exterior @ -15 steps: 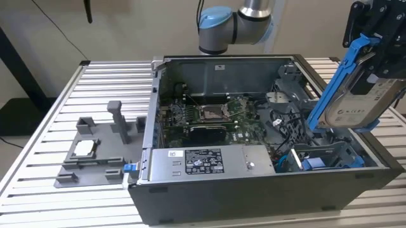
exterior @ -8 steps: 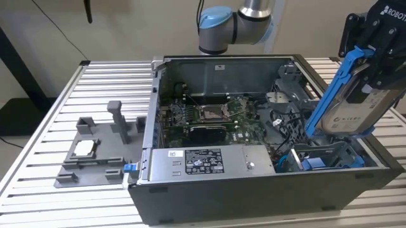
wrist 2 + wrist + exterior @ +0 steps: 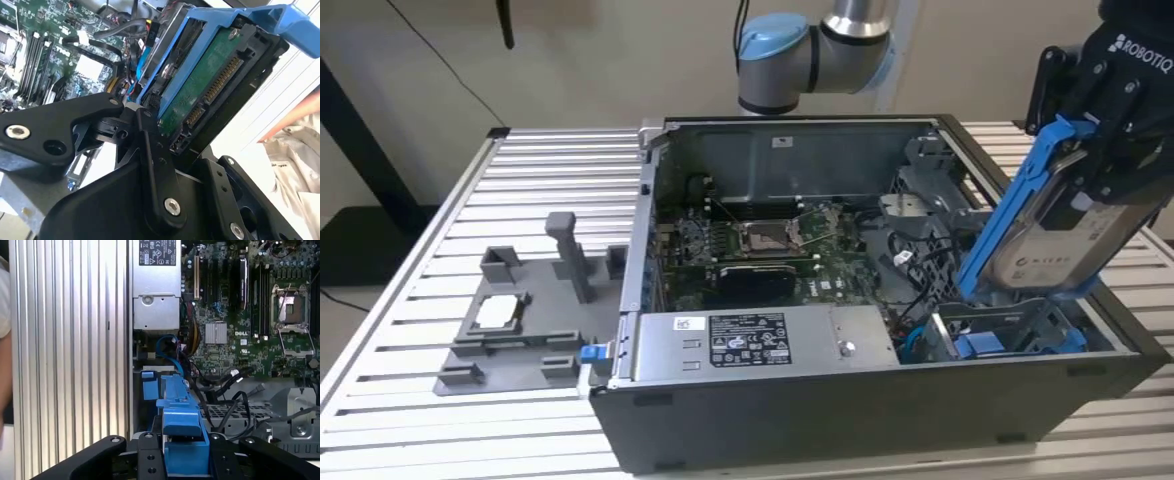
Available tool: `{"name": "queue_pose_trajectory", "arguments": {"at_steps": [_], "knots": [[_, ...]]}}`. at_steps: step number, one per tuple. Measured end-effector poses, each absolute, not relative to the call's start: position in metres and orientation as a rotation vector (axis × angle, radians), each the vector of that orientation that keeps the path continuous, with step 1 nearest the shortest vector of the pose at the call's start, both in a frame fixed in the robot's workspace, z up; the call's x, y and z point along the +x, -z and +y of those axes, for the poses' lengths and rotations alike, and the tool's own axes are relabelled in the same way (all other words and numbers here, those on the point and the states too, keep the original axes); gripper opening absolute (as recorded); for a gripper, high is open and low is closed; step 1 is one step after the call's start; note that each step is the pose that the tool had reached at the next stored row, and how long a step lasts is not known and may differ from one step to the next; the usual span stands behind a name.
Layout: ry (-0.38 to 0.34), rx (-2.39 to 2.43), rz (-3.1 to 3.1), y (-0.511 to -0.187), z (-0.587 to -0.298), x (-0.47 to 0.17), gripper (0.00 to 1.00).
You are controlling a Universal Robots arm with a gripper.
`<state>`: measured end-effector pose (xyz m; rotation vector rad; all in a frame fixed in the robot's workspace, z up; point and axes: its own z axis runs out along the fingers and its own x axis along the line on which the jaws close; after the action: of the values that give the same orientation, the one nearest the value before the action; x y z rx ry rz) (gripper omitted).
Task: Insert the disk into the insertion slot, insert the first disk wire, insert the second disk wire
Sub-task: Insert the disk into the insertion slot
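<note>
One disk (image 3: 1047,240) pinched tight between gripper (image 3: 1105,165) jaws, tilted above insertion slot (image 3: 1034,325): liable to jam against its rim.

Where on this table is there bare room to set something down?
The ribbed table is bare at the exterior view's left of the computer case, beyond and before the grey fixture. Inside the case is crowded: boards, cables, and the gripper holding the disk above the insertion slot.
</note>
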<state>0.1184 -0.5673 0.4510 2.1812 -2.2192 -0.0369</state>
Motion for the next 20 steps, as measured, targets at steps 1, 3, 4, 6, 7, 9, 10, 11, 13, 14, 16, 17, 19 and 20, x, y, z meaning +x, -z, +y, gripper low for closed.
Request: {"name": "queue_pose_trajectory", "arguments": {"at_steps": [1, 3, 4, 6, 7, 9, 10, 11, 13, 14, 16, 17, 19, 20], "knots": [[0.037, 2.183, -2.217, -0.450, -0.567, 0.118, 0.33], [0.037, 2.188, -2.212, -0.447, -0.567, 0.118, 0.33], [0.037, 2.189, -2.211, -0.446, -0.567, 0.118, 0.33], [0.037, 2.191, -2.210, -0.443, -0.567, 0.118, 0.33], [0.037, 2.192, -2.209, -0.441, -0.567, 0.118, 0.33], [0.037, 2.194, -2.206, -0.438, -0.567, 0.118, 0.33], [0.037, 2.195, -2.206, -0.436, -0.567, 0.118, 0.33], [0.036, 2.196, -2.205, -0.434, -0.567, 0.118, 0.33], [0.036, 2.197, -2.204, -0.431, -0.567, 0.118, 0.33], [0.036, 2.197, -2.204, -0.429, -0.567, 0.118, 0.33], [0.037, 2.197, -2.203, -0.426, -0.567, 0.118, 0.33], [0.036, 2.197, -2.203, -0.425, -0.567, 0.118, 0.33], [0.036, 2.197, -2.203, -0.421, -0.567, 0.118, 0.33], [0.036, 2.197, -2.203, -0.419, -0.567, 0.118, 0.33]]}}
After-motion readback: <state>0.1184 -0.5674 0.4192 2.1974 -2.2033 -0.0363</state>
